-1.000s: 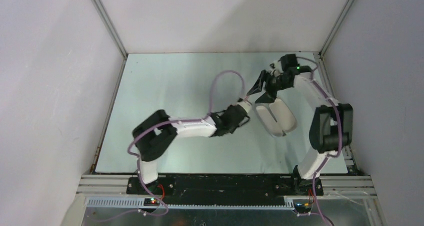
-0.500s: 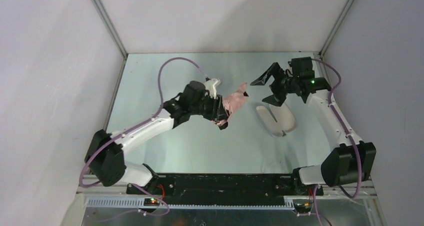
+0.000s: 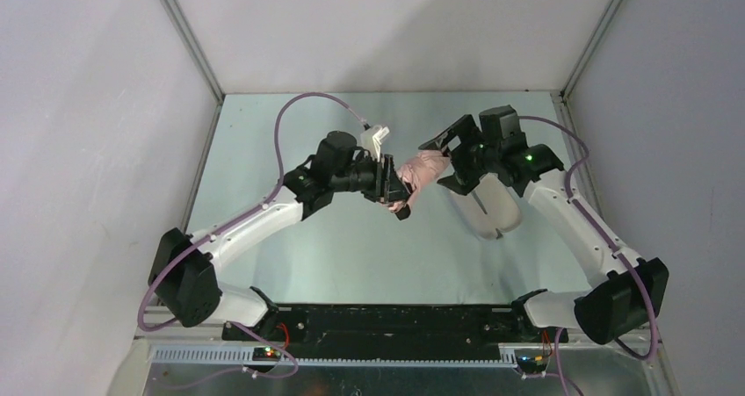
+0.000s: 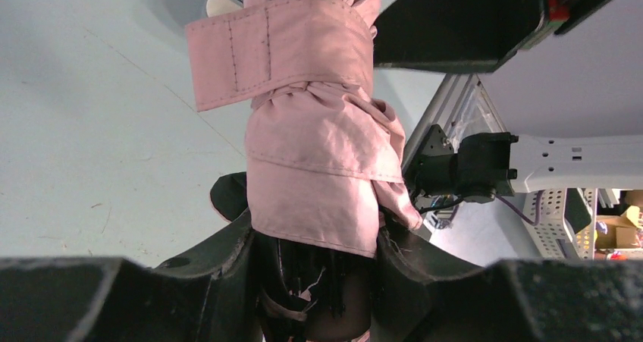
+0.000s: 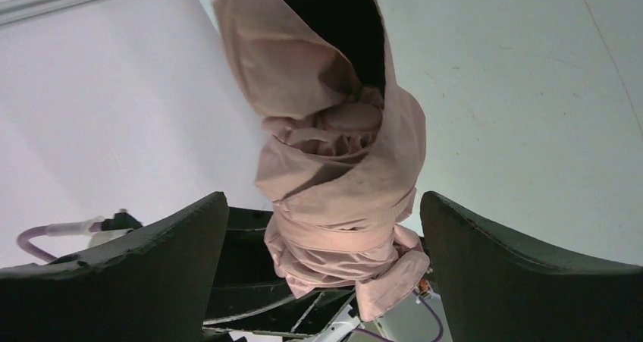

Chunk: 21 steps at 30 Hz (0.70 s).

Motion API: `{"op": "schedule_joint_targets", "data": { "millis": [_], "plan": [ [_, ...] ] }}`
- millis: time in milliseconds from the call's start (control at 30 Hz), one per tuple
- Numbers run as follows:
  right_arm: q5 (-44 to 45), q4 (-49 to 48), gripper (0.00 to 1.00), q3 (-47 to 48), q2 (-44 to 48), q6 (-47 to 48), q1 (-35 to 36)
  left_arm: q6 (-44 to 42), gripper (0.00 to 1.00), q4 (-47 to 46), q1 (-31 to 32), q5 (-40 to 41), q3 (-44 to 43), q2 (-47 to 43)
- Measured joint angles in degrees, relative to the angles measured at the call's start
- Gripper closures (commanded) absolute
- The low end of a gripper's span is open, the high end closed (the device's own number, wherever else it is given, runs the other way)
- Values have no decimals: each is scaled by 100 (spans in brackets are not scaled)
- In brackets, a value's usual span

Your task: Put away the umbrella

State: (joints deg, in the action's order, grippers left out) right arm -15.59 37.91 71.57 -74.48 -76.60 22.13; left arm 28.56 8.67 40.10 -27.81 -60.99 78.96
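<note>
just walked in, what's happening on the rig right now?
The left gripper is shut on the handle end of the folded pink umbrella and holds it in the air above the table. The right gripper is open, with a jaw on either side of the umbrella's free end and gaps showing, so it has no grip yet. The pale case lies on the table beneath the right arm, partly hidden. The umbrella is not put away yet.

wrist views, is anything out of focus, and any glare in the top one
Left wrist: stitching on the umbrella is sharp, the left fingers soft and dark. Right wrist: fabric fairly crisp, right fingers underexposed. Top external: table shows soft sheen, no harsh glare.
</note>
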Motion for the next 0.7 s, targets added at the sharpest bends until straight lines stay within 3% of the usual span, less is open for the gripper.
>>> {"op": "schedule_joint_targets", "data": {
  "millis": [267,333,400,433,533,567,600,633,667,700],
  "plan": [
    [142,138,1,0,-271,-114,376,105,100,-122,0,-83,0,59],
    [92,140,6,0,-365,-125,407,92,100,-131,2,-90,0,59],
    [33,140,19,0,-479,-125,417,33,100,-101,9,-87,0,59],
    [11,140,31,0,-533,-127,437,2,100,-70,15,-87,0,59],
    [-26,111,54,-7,-614,-151,487,-173,100,173,61,-55,-2,59],
    [-13,127,66,-17,-616,-177,501,-236,97,273,85,-15,-35,59],
    [-17,131,70,-22,-616,-175,501,-291,92,337,105,28,-68,59],
    [-9,129,76,-22,-616,-199,496,-372,78,420,129,107,-116,59],
    [-13,127,78,-22,-614,-216,485,-435,69,481,146,186,-153,59],
    [-20,125,86,-22,-614,-208,468,-487,49,516,168,256,-179,59]
  ]
}}
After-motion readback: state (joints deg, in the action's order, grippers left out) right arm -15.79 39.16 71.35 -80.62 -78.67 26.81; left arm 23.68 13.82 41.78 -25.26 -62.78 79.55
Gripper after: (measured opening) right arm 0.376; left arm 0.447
